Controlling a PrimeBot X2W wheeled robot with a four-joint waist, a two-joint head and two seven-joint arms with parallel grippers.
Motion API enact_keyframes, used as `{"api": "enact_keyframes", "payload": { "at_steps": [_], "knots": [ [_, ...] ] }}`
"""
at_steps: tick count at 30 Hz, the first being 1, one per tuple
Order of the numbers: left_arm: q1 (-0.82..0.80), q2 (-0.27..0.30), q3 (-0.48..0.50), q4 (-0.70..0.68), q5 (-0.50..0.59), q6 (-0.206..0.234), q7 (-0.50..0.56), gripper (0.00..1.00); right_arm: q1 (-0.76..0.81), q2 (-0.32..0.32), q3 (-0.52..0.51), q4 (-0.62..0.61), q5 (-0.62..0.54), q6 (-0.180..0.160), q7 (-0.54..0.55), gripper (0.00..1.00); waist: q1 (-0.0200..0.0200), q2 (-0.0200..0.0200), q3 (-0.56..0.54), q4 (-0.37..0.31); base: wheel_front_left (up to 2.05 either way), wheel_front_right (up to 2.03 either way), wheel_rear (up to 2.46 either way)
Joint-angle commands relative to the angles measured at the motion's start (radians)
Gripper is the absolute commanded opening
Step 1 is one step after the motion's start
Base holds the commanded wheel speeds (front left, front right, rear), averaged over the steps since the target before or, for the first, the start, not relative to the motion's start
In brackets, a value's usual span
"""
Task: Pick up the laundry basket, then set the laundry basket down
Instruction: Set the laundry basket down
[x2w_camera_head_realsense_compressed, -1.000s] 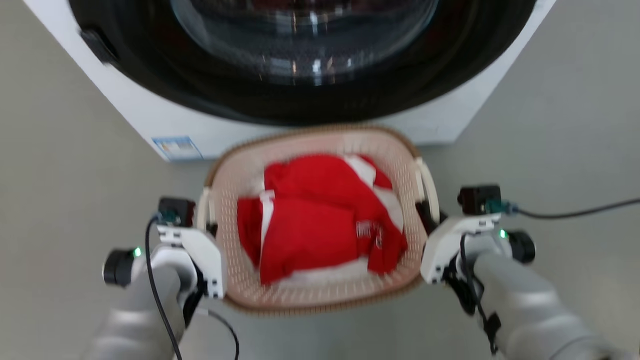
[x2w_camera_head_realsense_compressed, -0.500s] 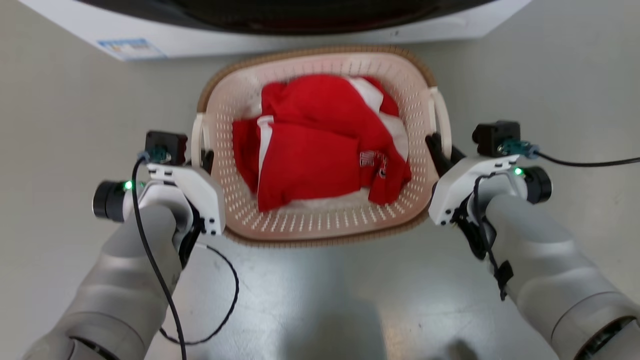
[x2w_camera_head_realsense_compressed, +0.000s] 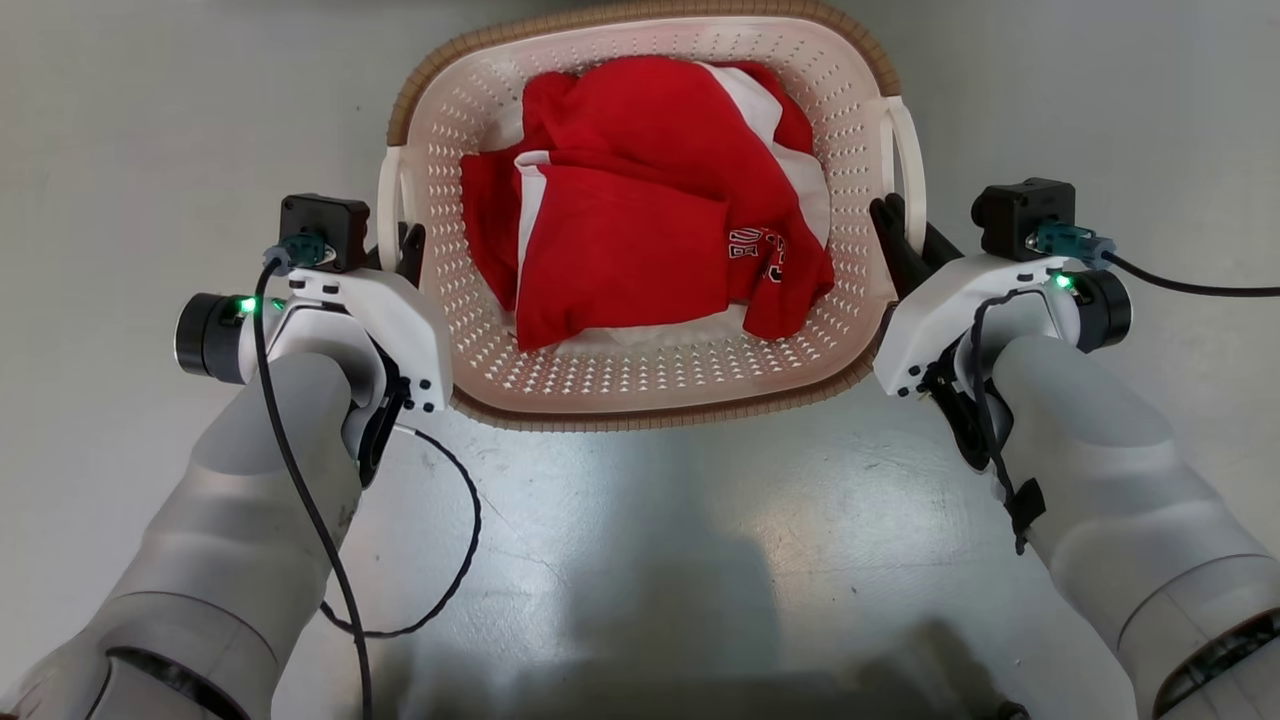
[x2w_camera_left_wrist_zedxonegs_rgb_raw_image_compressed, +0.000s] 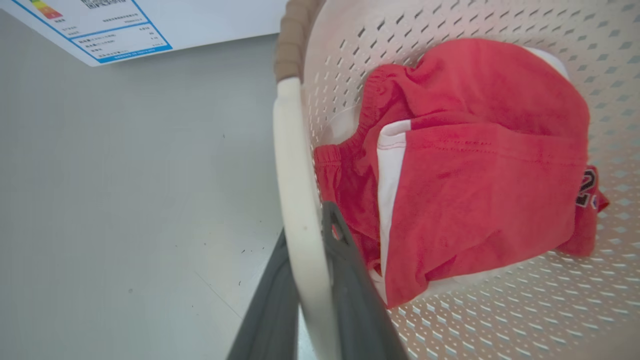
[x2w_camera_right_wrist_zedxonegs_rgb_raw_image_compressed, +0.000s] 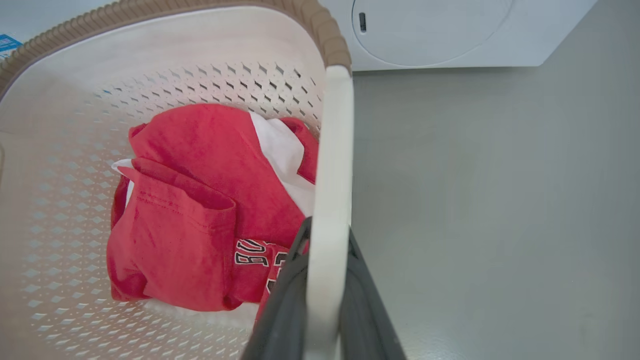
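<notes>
I hold the laundry basket (x2w_camera_head_realsense_compressed: 640, 418) by both side handles.
My left gripper (x2w_camera_head_realsense_compressed: 404, 243) is clamped on the left white handle (x2w_camera_head_realsense_compressed: 388, 205), and my right gripper (x2w_camera_head_realsense_compressed: 897, 218) on the right white handle (x2w_camera_head_realsense_compressed: 908, 150). The basket is between my arms, over the grey floor (x2w_camera_head_realsense_compressed: 640, 560), with red clothes (x2w_camera_head_realsense_compressed: 630, 230) inside and the washing machine (x2w_camera_right_wrist_zedxonegs_rgb_raw_image_compressed: 430, 30) near it.

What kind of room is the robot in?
Most likely a laundry room or a laundry corner. A laundry basket holds red and white clothes, what looks like a white washing machine stands just beyond it, and the floor is bare and grey.
</notes>
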Motion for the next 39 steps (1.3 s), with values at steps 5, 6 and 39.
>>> {"api": "enact_keyframes", "payload": {
  "at_steps": [5, 6, 39],
  "knots": [
    [-0.003, 0.039, 0.034, -0.023, 0.046, 0.01, -0.013, 0.0, 0.042, 0.027, -0.029, -0.016, -0.053, 0.007, -0.014, 0.0, -0.0001, 0.0, 0.018, 0.001, 0.0, 0.0, 0.0],
    [-0.002, 0.039, 0.038, -0.024, 0.05, 0.009, -0.013, 0.0, 0.044, 0.03, -0.035, -0.016, -0.059, 0.007, -0.014, 0.0, -0.0001, 0.0, 0.02, 0.001, 0.0, 0.0, 0.0],
    [-0.011, 0.028, 0.096, 0.021, 0.13, -0.014, -0.014, 0.0, 0.055, 0.058, -0.069, 0.016, -0.089, 0.007, -0.014, 0.0, -0.0001, 0.0, 0.044, -0.015, 0.0, 0.0, 0.0]
  ]
}}
